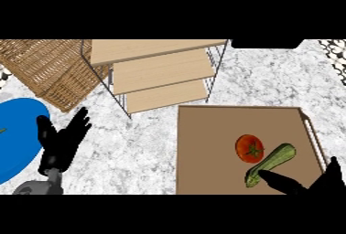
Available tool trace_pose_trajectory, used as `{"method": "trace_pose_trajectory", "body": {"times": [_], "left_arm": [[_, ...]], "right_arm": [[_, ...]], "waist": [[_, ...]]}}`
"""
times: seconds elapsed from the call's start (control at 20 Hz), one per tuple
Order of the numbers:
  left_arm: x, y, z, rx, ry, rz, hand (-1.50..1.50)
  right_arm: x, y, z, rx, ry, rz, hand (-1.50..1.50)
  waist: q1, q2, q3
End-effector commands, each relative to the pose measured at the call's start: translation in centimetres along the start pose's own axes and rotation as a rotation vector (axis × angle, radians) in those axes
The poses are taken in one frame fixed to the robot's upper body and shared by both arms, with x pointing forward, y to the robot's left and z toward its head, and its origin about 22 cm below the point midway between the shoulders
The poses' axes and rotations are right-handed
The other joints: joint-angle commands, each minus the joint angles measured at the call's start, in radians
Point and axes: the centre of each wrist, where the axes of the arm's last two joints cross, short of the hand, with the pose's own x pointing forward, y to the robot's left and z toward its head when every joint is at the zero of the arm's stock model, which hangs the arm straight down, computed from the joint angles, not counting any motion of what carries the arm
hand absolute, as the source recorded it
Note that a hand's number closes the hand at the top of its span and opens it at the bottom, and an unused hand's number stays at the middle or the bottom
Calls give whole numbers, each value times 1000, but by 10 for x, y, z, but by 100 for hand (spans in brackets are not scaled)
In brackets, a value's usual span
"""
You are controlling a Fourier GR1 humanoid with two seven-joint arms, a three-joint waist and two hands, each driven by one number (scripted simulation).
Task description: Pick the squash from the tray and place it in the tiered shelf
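Squash (pixel 270 163) just off right hand (pixel 307 182) fingertips, hand spread, holding nothing; looks stiff, smooth, maybe slippery, so grab mid-length; left hand (pixel 61 139) resting spread

You see the squash (pixel 271 163) lying on the tray (pixel 209 151) just beside a tomato (pixel 249 148). Your right hand (pixel 307 183) reaches in with a fingertip at the squash's near end. The shelf (pixel 159 73) stands beyond; your left hand (pixel 61 141) rests open by a blue plate (pixel 17 132).

Red tomato (pixel 249 148), wicker basket (pixel 42 68) at far left, blue plate (pixel 19 132) just below it, marble counter (pixel 138 146)
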Motion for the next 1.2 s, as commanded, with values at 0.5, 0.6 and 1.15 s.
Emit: {"method": "trace_pose_trajectory", "body": {"times": [0.5,0.6,1.15], "left_arm": [[-8,-3,-6,15,25,11,0],[-13,7,1,5,19,13,0],[-13,10,-7,5,21,12,0]], "right_arm": [[17,41,-19,-54,227,92,-150],[22,36,-26,-49,249,82,-150],[32,64,-32,-33,193,73,-150]], "waist": [[-16,0,-2],[-12,-1,-2],[-13,0,-1]]}}
